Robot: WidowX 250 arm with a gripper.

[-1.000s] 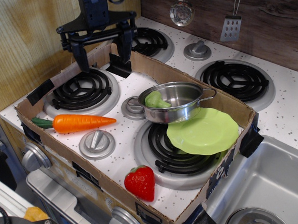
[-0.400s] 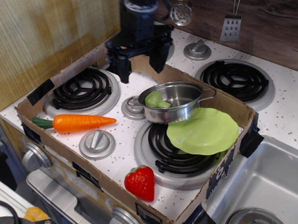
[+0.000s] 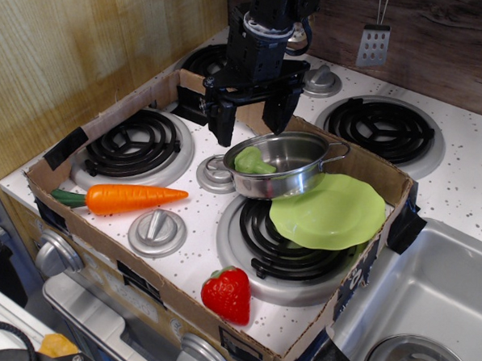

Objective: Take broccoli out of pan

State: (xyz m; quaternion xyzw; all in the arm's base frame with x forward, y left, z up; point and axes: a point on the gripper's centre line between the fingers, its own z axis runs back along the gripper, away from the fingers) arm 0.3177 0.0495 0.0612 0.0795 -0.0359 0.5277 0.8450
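The broccoli (image 3: 252,160) lay inside the pan (image 3: 284,164), against the left part of the inner wall, with its lumpy head up and part of it hidden by the rim. It looked like a hollow plastic toy — probably very light, stiff and a little slippery, so it would not crush, but it could slide out between hard fingers. The best place to take it seemed to be across the rounded head, from above, because the stalk was short and sat low against the steel.

The pan was shiny and deep, with two thin wire handles, and it rested partly on the lime-green plate (image 3: 334,211) and partly on the front burner (image 3: 282,241). It might tip or shift if the fingers pushed on its rim.

The gripper (image 3: 251,116) hung just behind and above the pan's left side, its two black fingers spread wide and holding nothing. The gap appeared wide enough for the floret.

Further out, a carrot (image 3: 127,198) and a strawberry (image 3: 228,294) lay on the stove inside the cardboard box (image 3: 178,307), well apart from the pan.
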